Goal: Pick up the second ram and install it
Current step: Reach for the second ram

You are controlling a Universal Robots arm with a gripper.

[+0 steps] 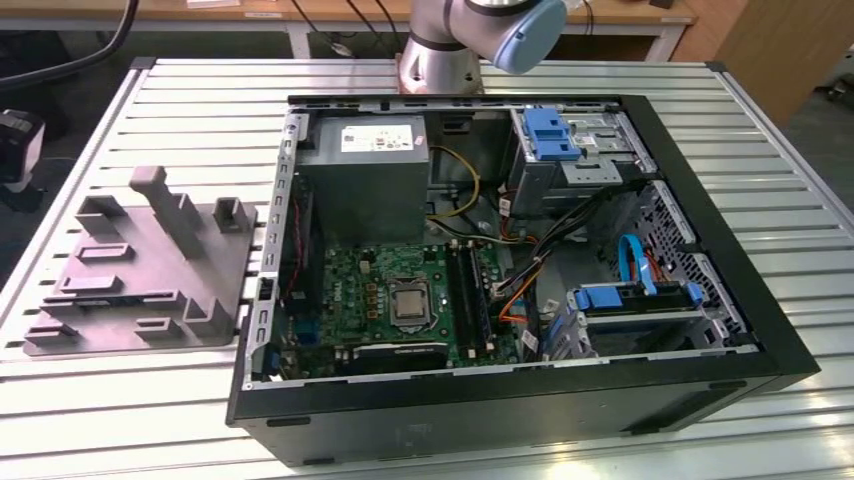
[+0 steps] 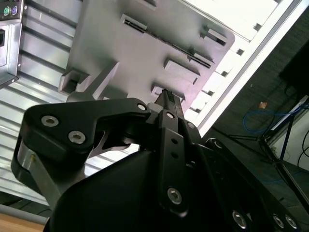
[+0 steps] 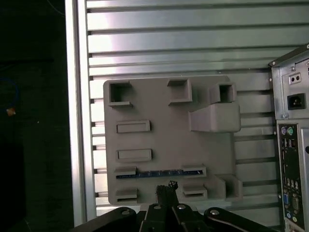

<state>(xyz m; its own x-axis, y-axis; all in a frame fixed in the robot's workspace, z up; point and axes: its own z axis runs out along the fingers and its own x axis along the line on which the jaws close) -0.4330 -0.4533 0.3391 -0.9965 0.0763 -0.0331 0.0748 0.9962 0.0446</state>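
Over on the exterior view's left, the grey plate [image 1: 214, 265] lies on the slatted table [image 1: 747, 110], just beside the open computer case [image 1: 534, 410].

In the second wrist view, my gripper [image 2: 166, 95] looks pinched narrow and holds nothing. The second ram [image 2: 169, 41] stands on its edge in a slot of the plate, apart from my tips.

In the first wrist view, the ram is a thin strip. My gripper is near it but not touching.

To grab it well, I think I must open wider, put one tip on each flat side, and come straight down so it does not tilt.
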